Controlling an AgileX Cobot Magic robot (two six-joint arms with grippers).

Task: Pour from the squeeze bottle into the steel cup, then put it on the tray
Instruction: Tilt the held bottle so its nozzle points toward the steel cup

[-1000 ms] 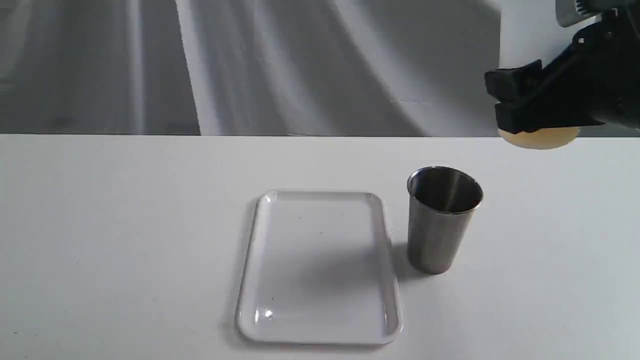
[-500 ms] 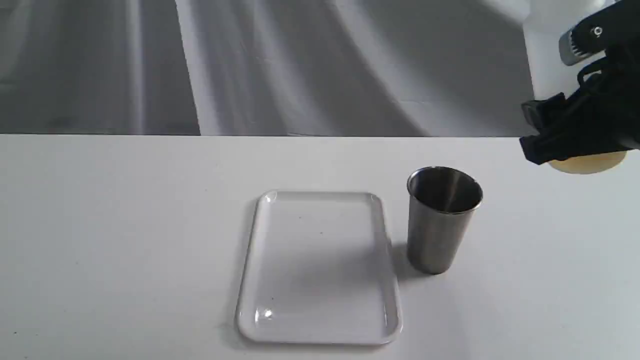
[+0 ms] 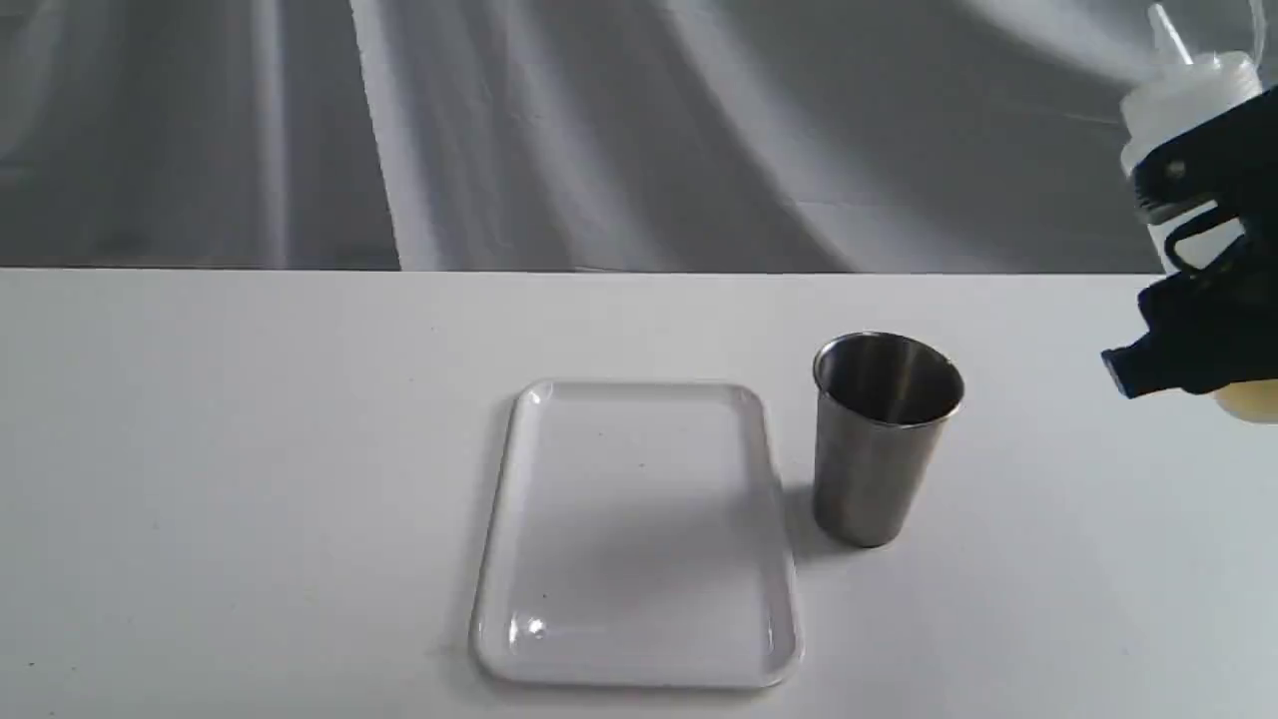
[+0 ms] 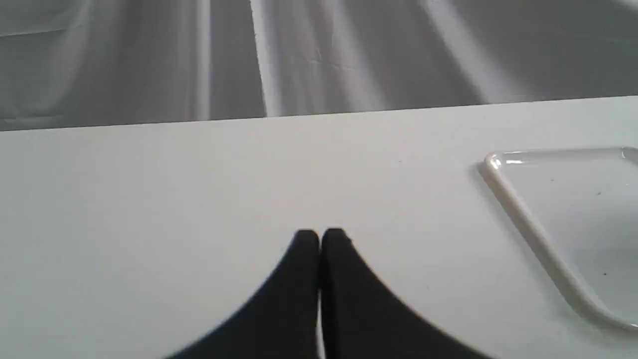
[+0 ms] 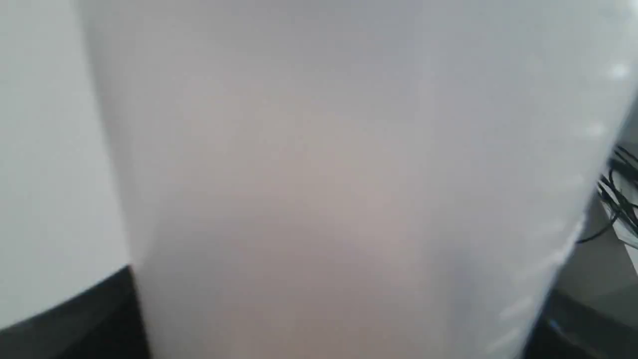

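Translucent plastic of the squeeze bottle [image 3: 1188, 95] sits clamped in the right gripper [image 3: 1208, 350], nearly upright, with amber liquid at its base, off to the right of the steel cup [image 3: 879, 449]. That cup stands just beside the tray [image 3: 639, 529]. The left gripper [image 4: 319, 239] is pinched together, empty.

Toward the counter's right edge, the translucent whitish plastic squeeze bottle [image 3: 1188, 95] is cut by the picture's border. Its middle is hidden behind the black right gripper [image 3: 1193, 345], itself only partly in frame. The right wrist view is a blur of bottle wall, with dark wedges beside it too blurred to name. The white glossy plastic tray [image 4: 528, 219] runs out of the left wrist view. Whether the brushed steel cup [image 3: 874, 469] holds liquid cannot be told.
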